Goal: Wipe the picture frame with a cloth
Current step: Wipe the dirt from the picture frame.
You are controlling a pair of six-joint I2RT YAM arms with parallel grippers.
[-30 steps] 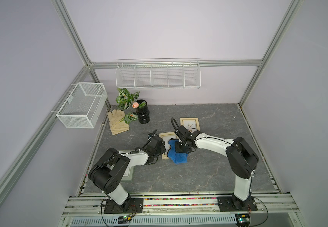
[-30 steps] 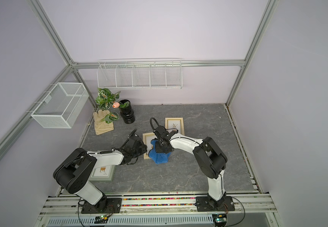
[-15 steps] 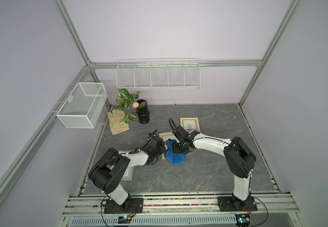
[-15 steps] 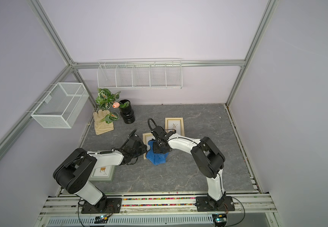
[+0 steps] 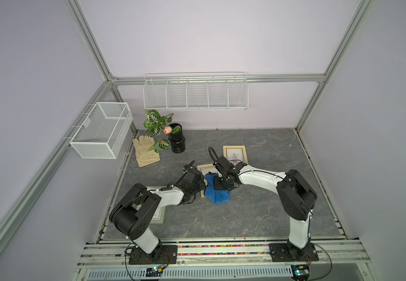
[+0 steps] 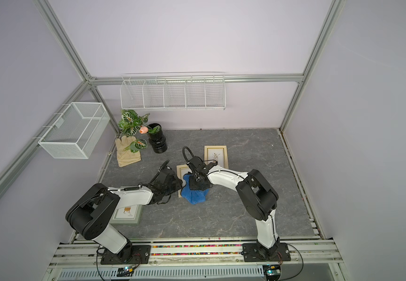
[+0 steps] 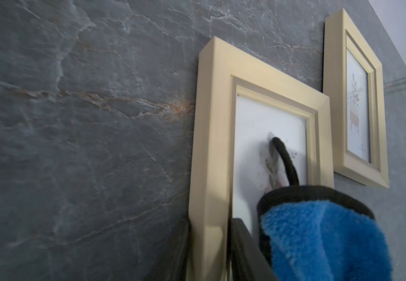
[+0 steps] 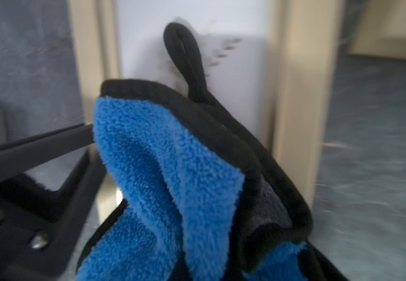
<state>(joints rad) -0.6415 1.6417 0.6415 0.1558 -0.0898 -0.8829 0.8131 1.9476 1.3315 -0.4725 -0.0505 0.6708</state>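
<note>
My right hand (image 5: 220,186) is pinching the cloth (image 5: 217,195), my left hand (image 5: 202,188) clamping the picture frame (image 5: 205,168); hard rubbing is risking slippage.

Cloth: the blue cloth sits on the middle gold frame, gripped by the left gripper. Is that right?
Not quite. The right gripper grips the cloth, as a top view shows. The left gripper instead clasps the gold frame by its edge. The cloth does sit on that middle frame.

Blue cloth (image 5: 217,194), rumpled, black loop, draped over flat gold picture frame (image 5: 203,168); seemingly touching glass.
</note>
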